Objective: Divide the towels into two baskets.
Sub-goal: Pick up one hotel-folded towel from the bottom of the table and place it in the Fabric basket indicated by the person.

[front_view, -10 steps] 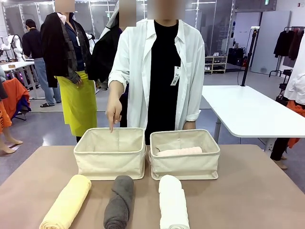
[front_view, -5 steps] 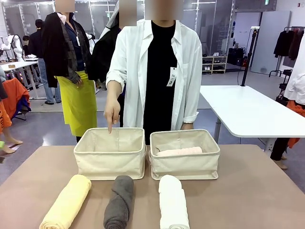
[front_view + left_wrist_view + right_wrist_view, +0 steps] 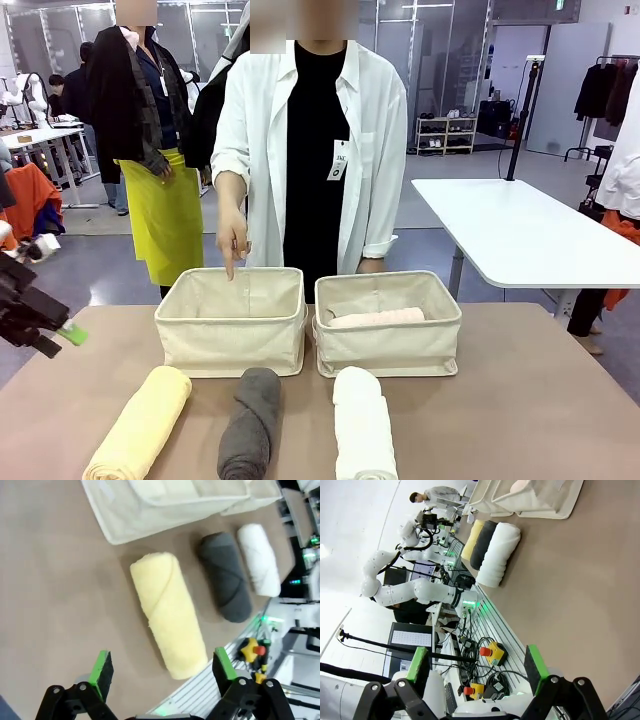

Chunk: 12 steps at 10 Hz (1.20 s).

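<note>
Three rolled towels lie side by side at the table's near edge: pale yellow, dark grey and white. Behind them stand two cream baskets. The left basket looks empty, and the right basket holds a pale pink towel. My left gripper hovers open at the table's left edge. In the left wrist view this gripper hangs above the yellow towel, apart from it. My right gripper is open and holds nothing, far from the white towel.
A person in a white shirt stands behind the baskets, with one hand pointing a finger down into the left basket. Bare table lies on both sides of the towels. A white table stands farther off to the right.
My left gripper has come into the front view at the left edge. The person has shifted slightly left, with the finger still over the left basket.
</note>
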Tool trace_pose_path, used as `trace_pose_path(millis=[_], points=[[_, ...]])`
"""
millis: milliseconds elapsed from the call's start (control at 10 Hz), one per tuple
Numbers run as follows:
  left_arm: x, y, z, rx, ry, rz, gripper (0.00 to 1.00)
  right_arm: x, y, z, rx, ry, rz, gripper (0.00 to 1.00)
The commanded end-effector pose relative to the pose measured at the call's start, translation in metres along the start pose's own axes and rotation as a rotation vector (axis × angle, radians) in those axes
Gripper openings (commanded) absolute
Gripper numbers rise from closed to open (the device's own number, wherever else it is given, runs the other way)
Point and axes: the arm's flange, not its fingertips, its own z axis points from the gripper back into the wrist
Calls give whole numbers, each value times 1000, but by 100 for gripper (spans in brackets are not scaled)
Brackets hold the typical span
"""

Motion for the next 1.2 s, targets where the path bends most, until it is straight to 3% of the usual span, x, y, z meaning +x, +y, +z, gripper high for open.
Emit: trace_pose_path(millis=[0, 500, 1100], points=[[-6, -29, -23, 127, 83, 14, 100, -4, 3, 0, -8, 5, 15, 96], [-19, -60, -77, 167, 165, 124, 100, -4, 3, 0, -8, 5, 15, 96], [-50, -60, -139, 229, 109, 200, 100, -4, 3, 0, -8, 5, 15, 96]])
